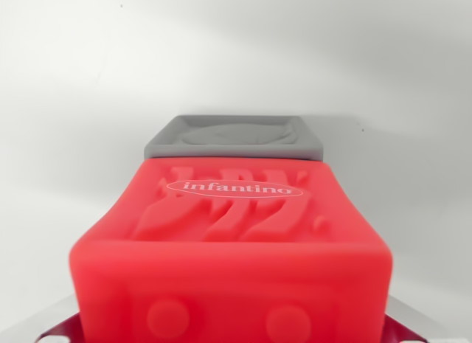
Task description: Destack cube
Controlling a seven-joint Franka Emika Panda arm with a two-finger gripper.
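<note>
Filling the wrist view, red cube (232, 247) fronts grey cube (234, 136); claw barely seen.

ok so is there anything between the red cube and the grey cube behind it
Nothing shows between them in the wrist view: the red cube overlaps the front edge of the grey cube. Whether they touch cannot be told.

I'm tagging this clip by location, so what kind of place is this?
Probably a lab or test bench rather than a home, though little shows. A red Infantino toy cube fills the wrist view, a grey cube sits behind it, and both stand on a bare white surface with nothing domestic around.
</note>
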